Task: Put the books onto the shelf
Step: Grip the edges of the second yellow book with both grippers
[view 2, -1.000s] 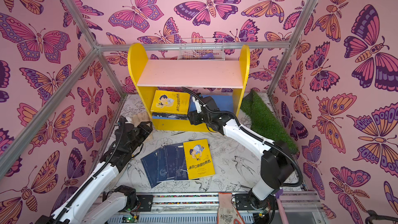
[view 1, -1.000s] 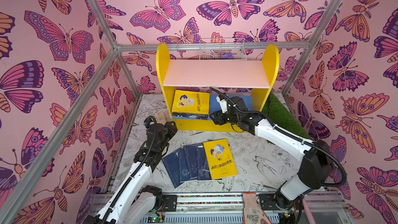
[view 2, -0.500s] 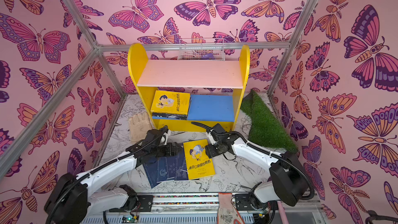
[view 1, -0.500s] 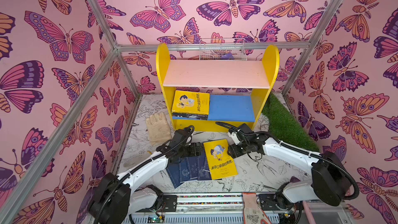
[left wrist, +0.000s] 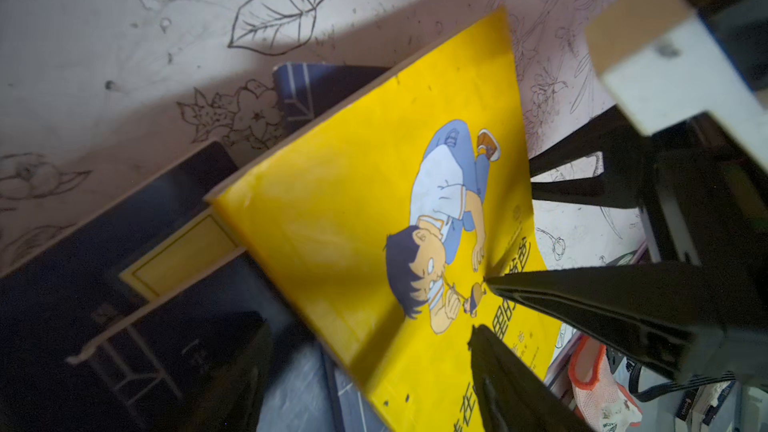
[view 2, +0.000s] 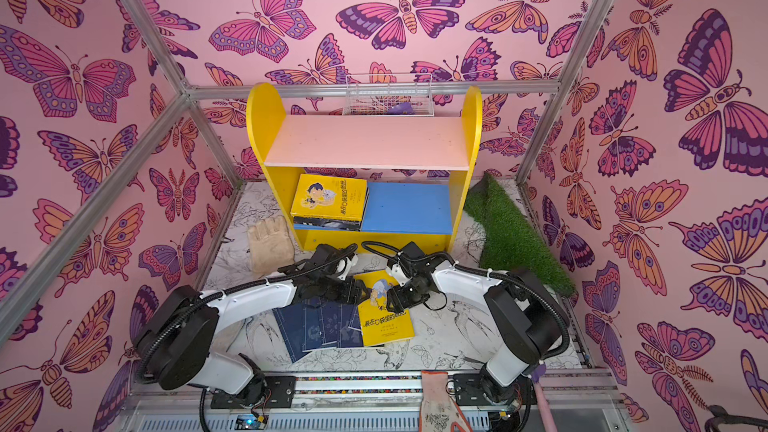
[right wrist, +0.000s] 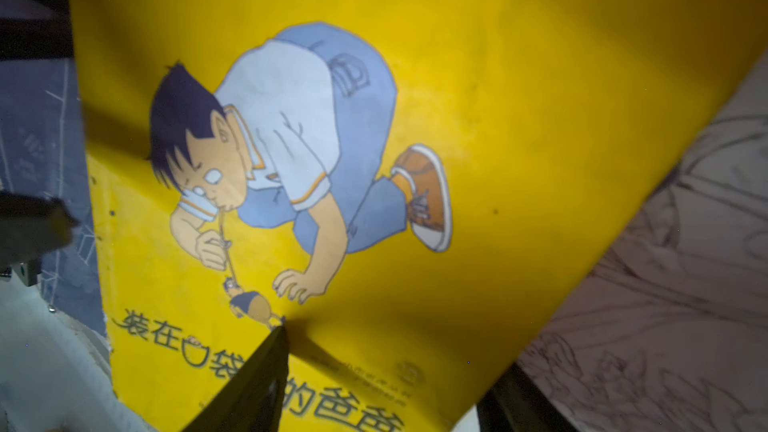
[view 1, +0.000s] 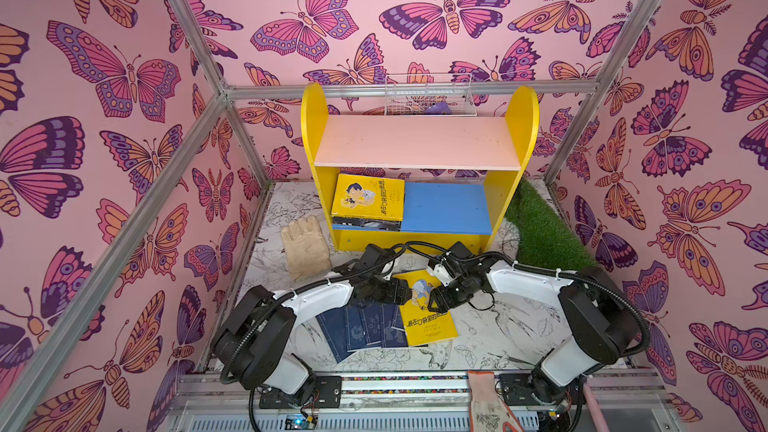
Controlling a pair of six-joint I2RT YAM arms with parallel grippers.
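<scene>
— Two sets of jaws are spread, nothing clamped: left gripper (left wrist: 480,305) and right gripper (view 1: 435,304) are pointed at the yellow cartoon-boy book (view 1: 428,322), laid on navy paperbacks (view 1: 361,326) before the shelf (view 1: 313,126).
— Cover alone could be pinched and creased; the grippers could be knocked together.

The title 装在口袋里的爸爸 is printed on the yellow book (right wrist: 519,126) on the bench (view 1: 503,338) and again on the second yellow book (view 1: 368,201) on the shelf (view 1: 524,126).
</scene>
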